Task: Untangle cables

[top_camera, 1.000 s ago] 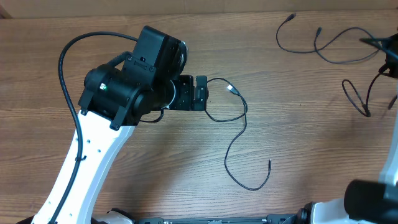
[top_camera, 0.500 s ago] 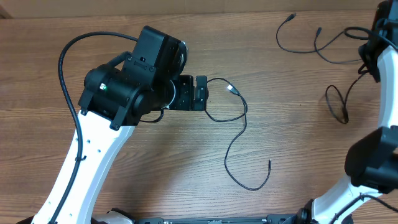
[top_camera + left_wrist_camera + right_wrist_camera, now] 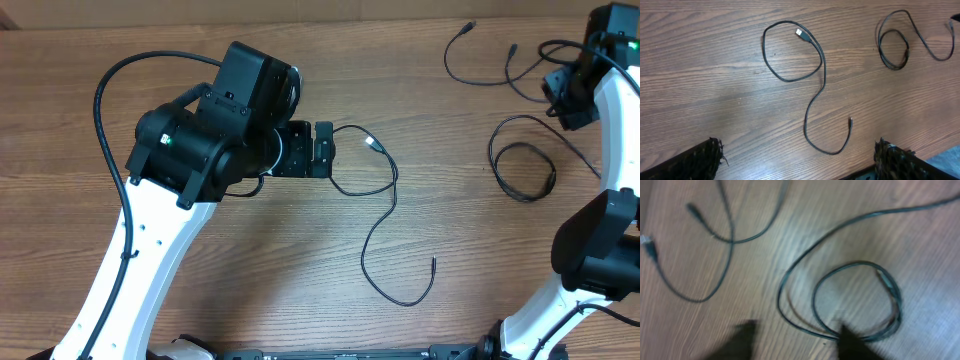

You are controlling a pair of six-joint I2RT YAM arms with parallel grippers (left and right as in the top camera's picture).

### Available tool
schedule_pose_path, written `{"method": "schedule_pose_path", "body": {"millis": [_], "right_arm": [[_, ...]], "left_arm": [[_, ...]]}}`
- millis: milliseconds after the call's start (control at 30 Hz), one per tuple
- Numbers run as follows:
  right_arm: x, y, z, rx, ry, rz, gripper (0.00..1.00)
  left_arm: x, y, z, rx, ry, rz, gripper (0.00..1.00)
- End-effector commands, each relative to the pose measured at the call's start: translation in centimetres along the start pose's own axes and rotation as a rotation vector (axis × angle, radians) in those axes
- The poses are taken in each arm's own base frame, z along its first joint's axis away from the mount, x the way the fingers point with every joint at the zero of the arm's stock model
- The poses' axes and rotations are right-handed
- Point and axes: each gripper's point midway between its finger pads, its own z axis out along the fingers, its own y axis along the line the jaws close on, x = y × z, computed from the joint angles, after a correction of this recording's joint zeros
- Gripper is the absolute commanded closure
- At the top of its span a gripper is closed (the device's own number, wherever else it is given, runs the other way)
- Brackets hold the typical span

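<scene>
Overhead view, your stock on the wood-grain surface:

- Silver-tipped cable: centre, one loop plus a trailing tail, just beside the left tool. That tool is spread wide and empty.
- Looped cable: near the right edge.
- Thin cables: far right corner.
- Right tool: blurred, fingers parted, gripping nothing you can see.

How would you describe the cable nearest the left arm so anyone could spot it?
Find the black left arm. Just right of its tip lies a cable: one loop, then a long tail ending in a hook. Unlike the cables farther right, its loop ends in a silvery plug.
</scene>
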Motion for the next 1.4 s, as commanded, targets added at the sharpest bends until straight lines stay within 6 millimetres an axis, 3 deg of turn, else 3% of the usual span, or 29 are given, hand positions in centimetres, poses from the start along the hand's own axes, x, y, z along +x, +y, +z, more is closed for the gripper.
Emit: {"method": "schedule_pose_path", "body": {"millis": [0, 267, 533, 700, 1033, 1133, 1300, 1367], "right_arm": [[-1.0, 1.0, -0.3, -0.028, -0.043, -0.131, 0.10], [-7.1, -4.1, 0.3, 0.073, -0.159, -0.023, 0.07], [-11.2, -11.7, 3.6, 0.183, -0.130, 0.129, 0.07], [-11.6, -15.0, 6.8, 0.249, -0.075, 0.173, 0.03], [-10.5, -18.8, 12.2, 0.338, 0.027, 0.212, 0.02], [-10.0, -19.9, 13.7, 0.363, 0.058, 0.222, 0.17], [-9.8, -20.6, 14.6, 0.370, 0.065, 0.232, 0.30], [-9.8, -20.6, 14.7, 0.369, 0.063, 0.233, 0.43]], "left_arm": [[-0.1, 0.1, -0.7, 0.001, -0.021, -0.014, 0.00], [-0.1, 0.1, -0.7, 0.001, -0.021, -0.015, 0.00], [-0.1, 0.1, -0.7, 0.001, -0.021, -0.015, 0.00], [-0.1, 0.1, -0.7, 0.001, -0.021, -0.015, 0.00], [-0.1, 0.1, -0.7, 0.001, -0.021, -0.015, 0.00], [-0.1, 0.1, -0.7, 0.001, -0.021, -0.015, 0.00], [-0.1, 0.1, -0.7, 0.001, -0.021, -0.015, 0.01], [-0.1, 0.1, -0.7, 0.001, -0.021, -0.015, 0.01]]}}
